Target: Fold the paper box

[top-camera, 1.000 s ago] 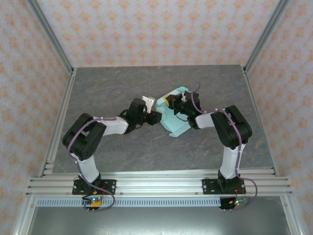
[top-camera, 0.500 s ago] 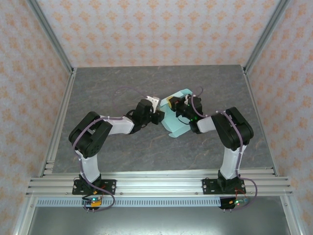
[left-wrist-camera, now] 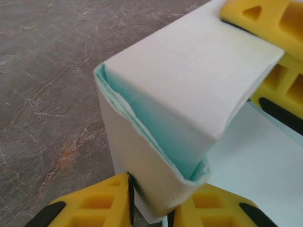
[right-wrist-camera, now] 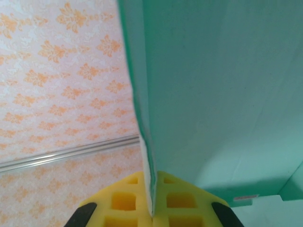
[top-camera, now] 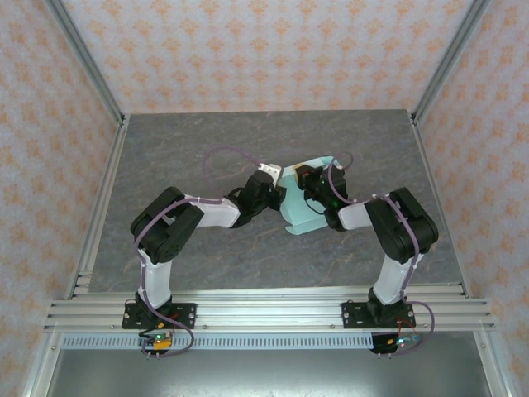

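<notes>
The paper box (top-camera: 307, 201) sits near the middle of the table (top-camera: 165, 149), a bit closer to the far edge than the near one. It is half made. One wall stands up and a flat flap lies toward the near edge.

The right gripper (top-camera: 299, 177) holds the box from the far side. At its wrist, the right gripper (right-wrist-camera: 151, 201) has its jaws pressed together on a thin edge of the paper box (right-wrist-camera: 218, 94).

A second ago the left gripper (top-camera: 275, 187) was already at the box's left edge. It has now moved a little to the right and is still right up against the box. Its jaws have also come closer together. At its wrist, the left gripper (left-wrist-camera: 151, 210) looks to be closing on the doubled wall of the paper box (left-wrist-camera: 189, 80) with its yellow pads.

So only the right arm now holds the card. I think a side wall is being folded, and the box is not closed yet.
</notes>
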